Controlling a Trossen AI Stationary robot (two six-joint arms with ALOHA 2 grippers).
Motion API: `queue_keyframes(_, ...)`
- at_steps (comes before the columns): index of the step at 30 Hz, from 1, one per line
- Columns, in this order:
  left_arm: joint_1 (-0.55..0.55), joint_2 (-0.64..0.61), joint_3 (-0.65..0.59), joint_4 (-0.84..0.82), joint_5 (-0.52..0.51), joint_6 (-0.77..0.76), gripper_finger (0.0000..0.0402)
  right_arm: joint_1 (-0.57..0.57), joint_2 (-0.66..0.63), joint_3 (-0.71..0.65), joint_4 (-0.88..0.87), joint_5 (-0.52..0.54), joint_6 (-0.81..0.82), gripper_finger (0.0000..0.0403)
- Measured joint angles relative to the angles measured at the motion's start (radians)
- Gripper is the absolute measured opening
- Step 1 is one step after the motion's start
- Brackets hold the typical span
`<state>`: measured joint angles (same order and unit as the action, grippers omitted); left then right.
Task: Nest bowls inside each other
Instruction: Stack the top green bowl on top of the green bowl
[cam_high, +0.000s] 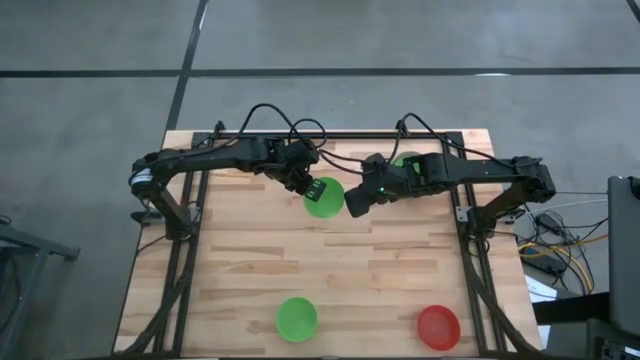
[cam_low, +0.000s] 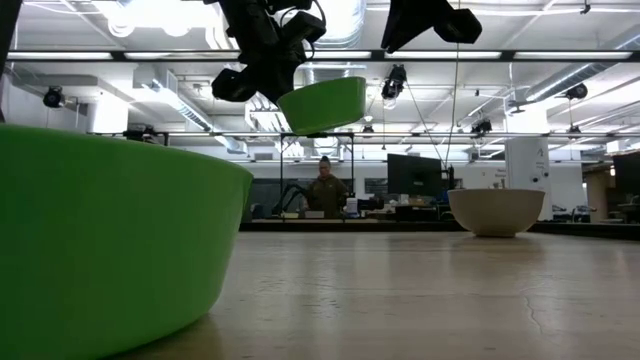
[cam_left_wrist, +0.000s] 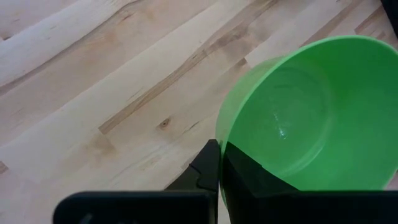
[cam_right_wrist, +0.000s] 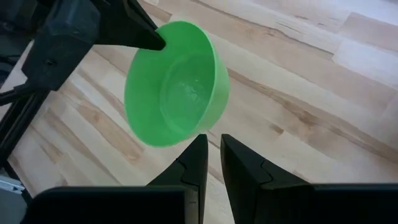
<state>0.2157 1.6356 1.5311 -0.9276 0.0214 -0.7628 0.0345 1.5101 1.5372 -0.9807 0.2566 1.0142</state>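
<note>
Left pincer (cam_high: 316, 190) pinching a green bowl (cam_high: 325, 198) by its rim, I've got it lifted clear of the tabletop (cam_high: 250, 260) near the far-edge middle | right pincer (cam_high: 354, 205) just beside it, fingers nearly together, gripping nothing | second green bowl (cam_high: 296, 318) and red bowl (cam_high: 438, 326) at near edge | pale bowl (cam_low: 496, 211) resting on the wood.

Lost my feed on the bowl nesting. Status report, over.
Left gripper shut on green bowl, lifted clear of table. Right gripper empty beside it, fingers nearly closed. Another green bowl already nested in pale bowl. Path clear.
</note>
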Motion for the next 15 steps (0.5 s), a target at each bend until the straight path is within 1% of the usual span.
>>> queue_keyframes(3,0.0,0.0,0.0,0.0,0.0,0.0,0.001,0.0,0.0,0.0,0.004,-0.004,-0.004,0.0044)
queue_keyframes(6,0.0,0.0,0.0,0.0,0.0,0.0,0.001,0.0,0.0,0.0,0.004,-0.004,-0.005,0.0054)
queue_keyframes(15,0.0,0.0,0.0,0.0,0.0,0.0,0.001,0.0,0.0,0.0,-0.001,-0.004,-0.001,0.0112)
